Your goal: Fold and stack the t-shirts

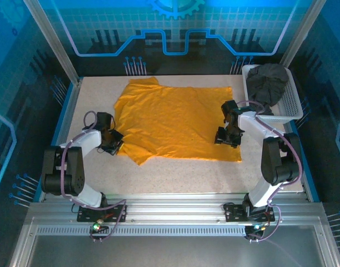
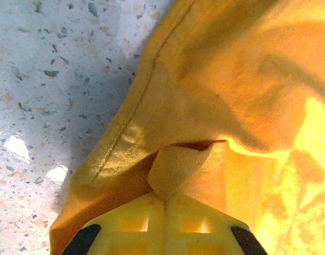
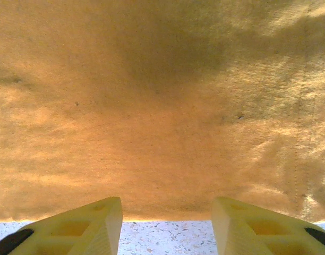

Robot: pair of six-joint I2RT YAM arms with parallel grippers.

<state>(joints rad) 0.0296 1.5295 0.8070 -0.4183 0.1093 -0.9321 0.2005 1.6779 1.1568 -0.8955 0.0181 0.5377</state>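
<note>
An orange-yellow t-shirt [image 1: 175, 122] lies spread out on the speckled table [image 1: 186, 172]. My left gripper [image 1: 111, 142] sits at its lower left edge. In the left wrist view that gripper [image 2: 170, 197] is shut on a pinched fold of the orange shirt [image 2: 231, 79]. My right gripper [image 1: 228, 136] is over the shirt's right side. In the right wrist view it [image 3: 167, 210] stands open, with the edge of the shirt [image 3: 162, 106] lying just beyond the fingertips [image 3: 107, 212] and bare table between them. A dark charcoal t-shirt [image 1: 267, 80] lies crumpled in the basket.
The white mesh basket [image 1: 295, 100] stands at the back right corner of the table. Metal frame posts and blue panels enclose the table at the back, left and right. Bare tabletop runs along the front between the two arm bases.
</note>
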